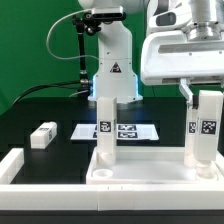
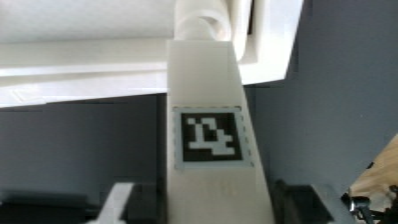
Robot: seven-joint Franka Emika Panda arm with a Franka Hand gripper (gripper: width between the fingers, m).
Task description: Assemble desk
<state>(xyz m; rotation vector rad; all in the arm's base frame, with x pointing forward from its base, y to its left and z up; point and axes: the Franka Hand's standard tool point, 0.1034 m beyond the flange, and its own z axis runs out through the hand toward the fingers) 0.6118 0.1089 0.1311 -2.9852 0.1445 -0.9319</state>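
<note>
Exterior view: one leg (image 1: 104, 125) upright on tabletop (image 1: 140, 172), one held over it; loose leg (image 1: 43, 135) apart.

My gripper (image 1: 200, 93) is hanging at the upper right of the frame, at the top of the right leg (image 1: 206, 132); it is gripping that leg. That leg is held nearly upright over the tabletop (image 1: 140, 176) at lower right. The centre leg (image 1: 105, 125) is standing upright on the tabletop. The loose leg (image 1: 43, 135) is lying on the dark worktop (image 1: 35, 108) at left, and the marker board (image 1: 138, 130) is lying flat mid-frame.
</note>
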